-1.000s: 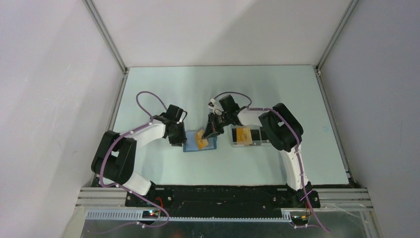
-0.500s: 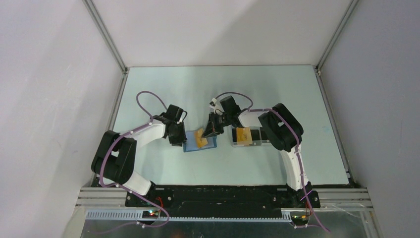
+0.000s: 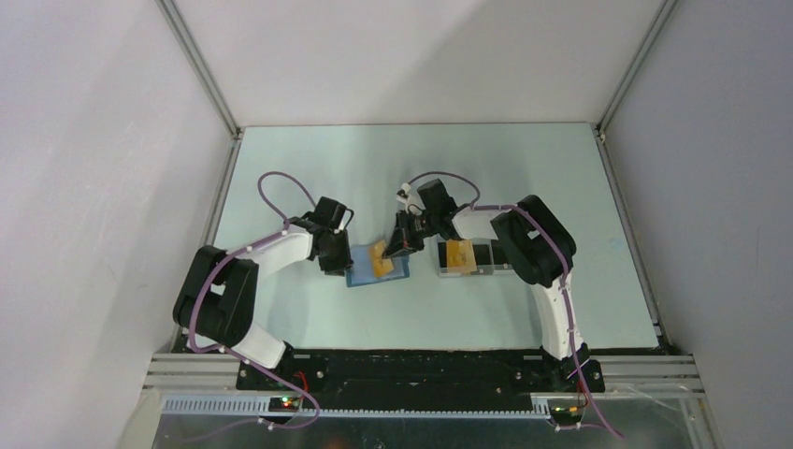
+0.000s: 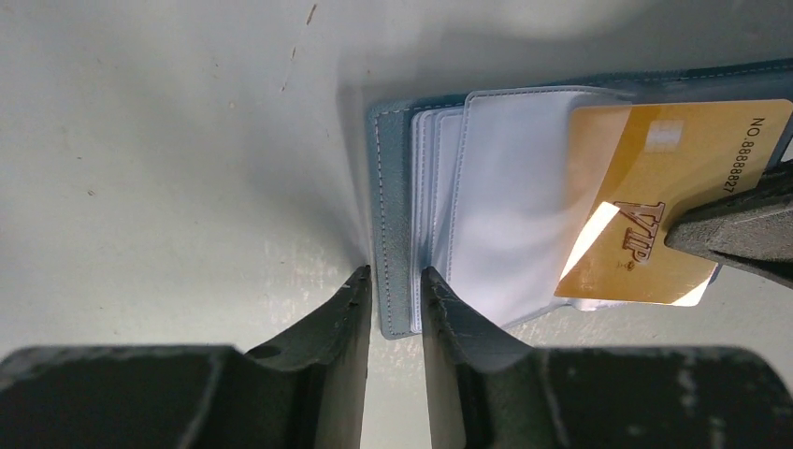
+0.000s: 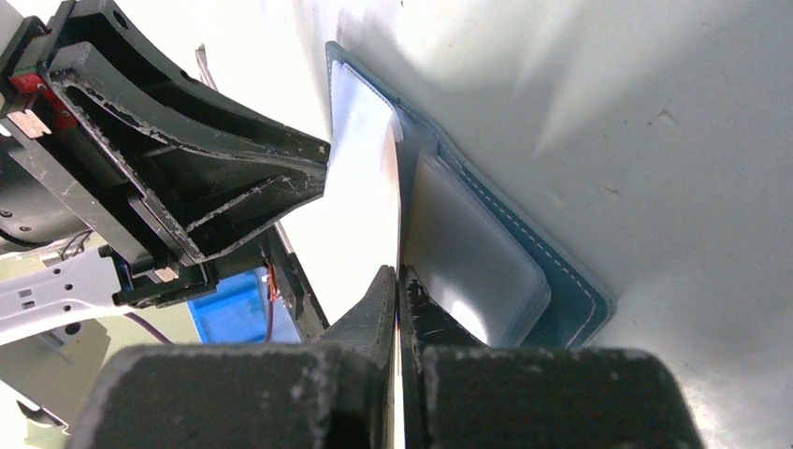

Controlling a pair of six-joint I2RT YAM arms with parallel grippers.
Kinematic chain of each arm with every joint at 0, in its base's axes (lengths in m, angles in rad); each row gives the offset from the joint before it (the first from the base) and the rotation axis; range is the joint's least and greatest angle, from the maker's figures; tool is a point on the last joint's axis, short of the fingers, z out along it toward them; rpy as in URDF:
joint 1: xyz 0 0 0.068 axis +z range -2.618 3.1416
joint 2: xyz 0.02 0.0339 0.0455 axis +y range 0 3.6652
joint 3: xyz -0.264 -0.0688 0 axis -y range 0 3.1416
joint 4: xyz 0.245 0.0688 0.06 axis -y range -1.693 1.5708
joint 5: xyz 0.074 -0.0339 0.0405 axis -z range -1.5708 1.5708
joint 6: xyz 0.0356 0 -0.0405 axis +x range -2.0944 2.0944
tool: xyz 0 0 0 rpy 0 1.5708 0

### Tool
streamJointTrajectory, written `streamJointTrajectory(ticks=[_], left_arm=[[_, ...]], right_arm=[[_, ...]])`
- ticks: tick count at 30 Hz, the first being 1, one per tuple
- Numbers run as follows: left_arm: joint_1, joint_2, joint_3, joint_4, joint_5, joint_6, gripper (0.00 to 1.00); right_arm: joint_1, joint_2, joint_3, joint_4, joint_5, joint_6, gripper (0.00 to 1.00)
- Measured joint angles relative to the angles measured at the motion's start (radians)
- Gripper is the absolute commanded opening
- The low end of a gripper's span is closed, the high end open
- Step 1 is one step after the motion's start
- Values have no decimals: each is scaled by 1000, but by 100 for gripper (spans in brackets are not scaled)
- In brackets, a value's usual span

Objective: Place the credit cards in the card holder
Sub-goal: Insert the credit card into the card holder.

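Blue stitched folding card holder point(image 4: 391, 206), clear glossy sleeves point(image 4: 510, 187) fanned open; L gripper point(image 4: 394, 281) pinches its cover edge. R gripper point(image 5: 400, 285) clamped on thin glossy gold VIP card point(image 4: 655, 206), tilted over sleeves.

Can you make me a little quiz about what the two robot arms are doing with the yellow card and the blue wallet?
1. What word is printed on the gold card?
2. True or false: the right pincer is empty.
3. What does the left pincer clamp? A) the gold card, B) the blue edge of the card holder, C) nothing.

Key:
1. VIP.
2. False: it pinches the gold card.
3. B.
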State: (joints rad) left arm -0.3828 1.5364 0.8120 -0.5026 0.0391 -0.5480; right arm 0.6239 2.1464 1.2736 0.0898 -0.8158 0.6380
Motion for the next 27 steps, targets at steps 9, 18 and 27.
streamJointTrajectory(ticks=[9, 18, 27], left_arm=[[0, 2, 2, -1, 5, 0, 29], [0, 4, 3, -1, 10, 0, 29], [1, 8, 8, -6, 16, 0, 29]], right_arm=[[-3, -8, 0, -32, 5, -29, 0], [3, -8, -30, 40, 14, 31, 0], [16, -8, -80, 155, 25, 107, 0]])
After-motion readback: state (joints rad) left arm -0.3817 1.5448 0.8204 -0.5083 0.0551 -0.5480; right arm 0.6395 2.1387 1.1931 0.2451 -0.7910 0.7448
